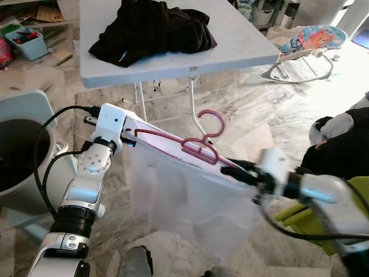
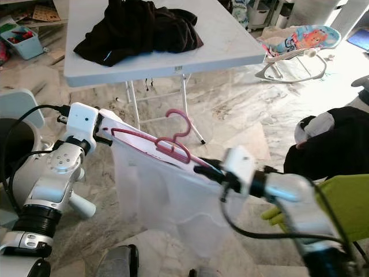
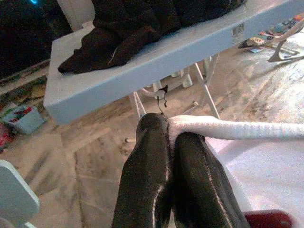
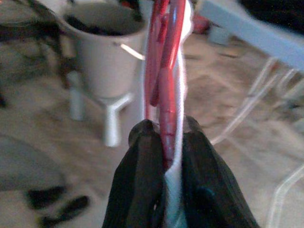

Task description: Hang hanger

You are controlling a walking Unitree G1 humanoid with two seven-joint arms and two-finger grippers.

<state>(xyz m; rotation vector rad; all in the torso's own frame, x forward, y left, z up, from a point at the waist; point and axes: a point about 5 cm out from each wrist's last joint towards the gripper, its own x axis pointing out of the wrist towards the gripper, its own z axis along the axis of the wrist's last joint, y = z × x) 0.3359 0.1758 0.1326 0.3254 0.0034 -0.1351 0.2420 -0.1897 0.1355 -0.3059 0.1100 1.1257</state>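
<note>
Fingers of the left gripper point(image 3: 166, 142) are pinched together on the left end of the open edge of a thin white garment point(image 1: 190, 202), which hangs limp and light from the two grippers with a slim pink plastic hanger point(image 1: 196, 147) in its opening, held in mid-air, nearer than the white folding table point(image 1: 242, 46). On the right, the right gripper point(image 4: 166, 142) is clamped on the hanger's right end and the cloth together (a sensible hold, I judge, since the stiff, slippery hanger could slide out of soft fabric).
</note>
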